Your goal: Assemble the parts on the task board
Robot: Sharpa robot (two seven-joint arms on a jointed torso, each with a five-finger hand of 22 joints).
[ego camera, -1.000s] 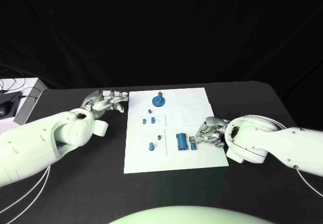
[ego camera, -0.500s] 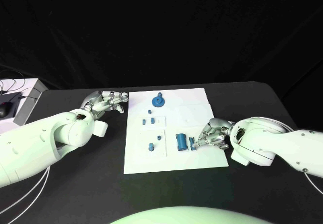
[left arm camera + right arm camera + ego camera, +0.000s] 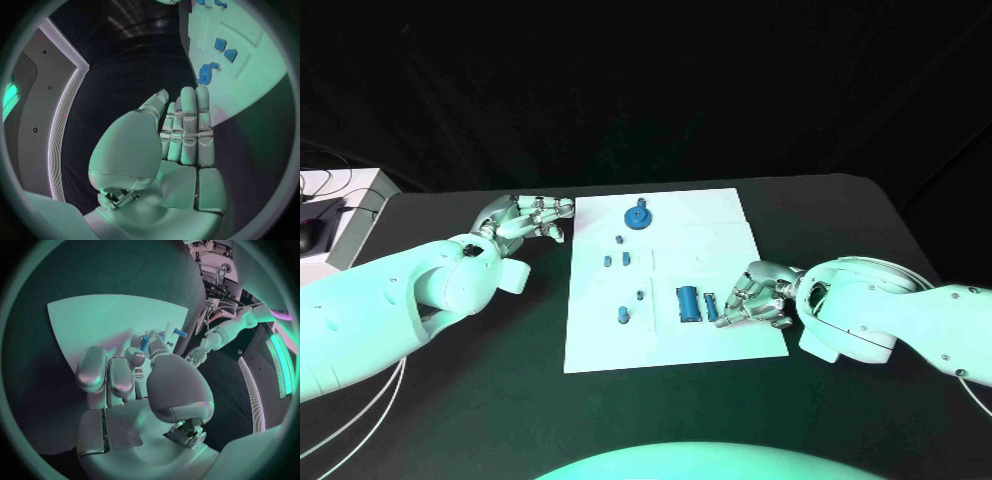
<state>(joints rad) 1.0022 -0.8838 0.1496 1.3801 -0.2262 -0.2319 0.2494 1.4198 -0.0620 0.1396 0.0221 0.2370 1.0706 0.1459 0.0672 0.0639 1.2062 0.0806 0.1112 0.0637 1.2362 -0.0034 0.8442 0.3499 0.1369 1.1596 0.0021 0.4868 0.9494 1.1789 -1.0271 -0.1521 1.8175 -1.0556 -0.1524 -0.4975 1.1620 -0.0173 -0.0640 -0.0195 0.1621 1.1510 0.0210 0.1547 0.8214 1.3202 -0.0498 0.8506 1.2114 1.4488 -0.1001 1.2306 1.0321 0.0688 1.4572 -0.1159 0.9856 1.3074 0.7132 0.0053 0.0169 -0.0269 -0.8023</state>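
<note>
board (image 3: 718, 225): white plate lying flat in the middle of the black surface (image 3: 877, 220), long side running from near edge to far edge
disc (image 3: 639, 217): round blue part near the board's far edge, a little toward its left side
pin (image 3: 617, 239): tiny blue part just nearer than the disc, by the left edge
pair (image 3: 617, 260): two small blue parts side by side on the board's left half, about midway along
small parts (image 3: 632, 305): two more near the left edge, toward the near end
cylinder (image 3: 688, 303): largest blue part, lying on the board's near half, about central
slim part (image 3: 711, 306): lies just right of the cylinder, fingertips close to it or touching; cannot tell which
right hand (image 3: 759, 296): at the board's right edge, near half; fingers (image 3: 134, 360) curled in; whether they grip anything cannot be told
left hand (image 3: 524, 218): above the surface just off the board's left edge, near its far corner; fingers (image 3: 187, 120) straight and pressed together, holding nothing
</note>
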